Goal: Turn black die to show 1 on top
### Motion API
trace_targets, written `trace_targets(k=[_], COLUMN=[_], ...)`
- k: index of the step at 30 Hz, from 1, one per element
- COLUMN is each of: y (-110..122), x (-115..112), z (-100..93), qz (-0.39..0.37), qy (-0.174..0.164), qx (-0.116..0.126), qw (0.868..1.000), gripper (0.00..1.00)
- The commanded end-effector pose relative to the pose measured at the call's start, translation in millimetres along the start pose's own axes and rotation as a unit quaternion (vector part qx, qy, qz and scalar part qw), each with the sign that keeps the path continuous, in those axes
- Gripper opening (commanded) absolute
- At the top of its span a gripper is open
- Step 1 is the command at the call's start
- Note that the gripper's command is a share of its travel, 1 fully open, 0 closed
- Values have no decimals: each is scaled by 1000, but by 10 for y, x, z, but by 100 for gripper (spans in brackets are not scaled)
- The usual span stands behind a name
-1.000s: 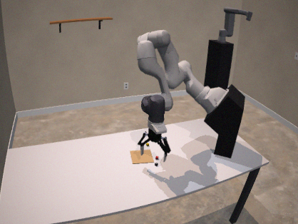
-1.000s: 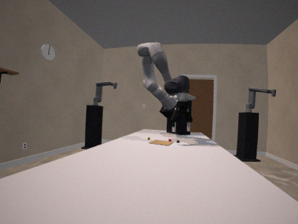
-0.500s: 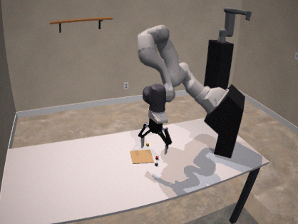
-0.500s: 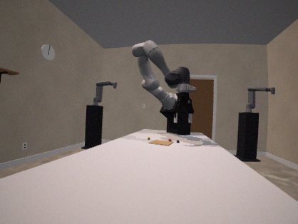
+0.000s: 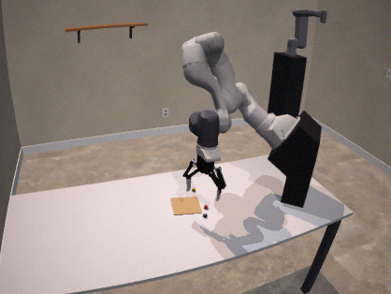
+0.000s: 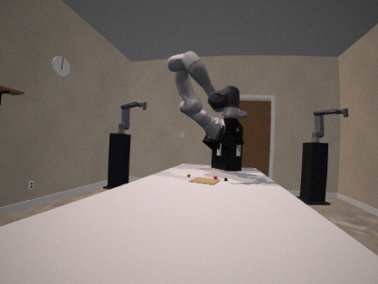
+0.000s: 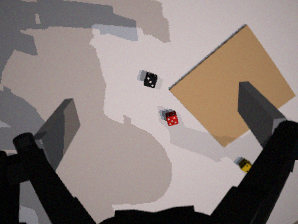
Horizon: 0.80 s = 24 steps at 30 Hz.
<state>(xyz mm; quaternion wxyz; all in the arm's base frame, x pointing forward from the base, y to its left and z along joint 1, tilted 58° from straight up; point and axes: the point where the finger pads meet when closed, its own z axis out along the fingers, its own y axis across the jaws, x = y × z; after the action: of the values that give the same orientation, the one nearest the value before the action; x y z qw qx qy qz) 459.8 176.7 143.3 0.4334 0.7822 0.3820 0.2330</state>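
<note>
The black die [image 5: 205, 215] [image 6: 225, 179] [image 7: 149, 80] lies on the bare table, just off one edge of the tan mat [image 5: 186, 205] [image 6: 204, 181] [image 7: 235, 85]. In the wrist view its top face shows white pips, too small to count. The red die [image 5: 206, 206] [image 6: 215, 177] [image 7: 172, 118] lies on the table close to the same mat edge. The yellow die [image 5: 193, 189] [image 6: 188, 175] [image 7: 244, 164] lies off another side of the mat. My gripper [image 5: 203, 184] [image 7: 156, 104] is open and empty. It hangs above the dice, pointing down, with the black and red dice between its fingers in the wrist view.
The white table [image 5: 94, 225] [image 6: 181, 226] stretches wide to the left of the mat. The arm's black base block [image 5: 296, 159] stands at the right end of the table. Black arm pedestals [image 6: 118, 160] [image 6: 314, 172] stand on the floor beside the table.
</note>
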Motion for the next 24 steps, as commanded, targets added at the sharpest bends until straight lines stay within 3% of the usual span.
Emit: trace_targets(k=[1,13,24], y=[-35,-80,-82], x=[-57,-240,-247], z=[16,75,77], qz=[86,195,199], qy=[3,2,2], qx=[4,5,5], qw=[996,981,980], gripper=[100,100,100])
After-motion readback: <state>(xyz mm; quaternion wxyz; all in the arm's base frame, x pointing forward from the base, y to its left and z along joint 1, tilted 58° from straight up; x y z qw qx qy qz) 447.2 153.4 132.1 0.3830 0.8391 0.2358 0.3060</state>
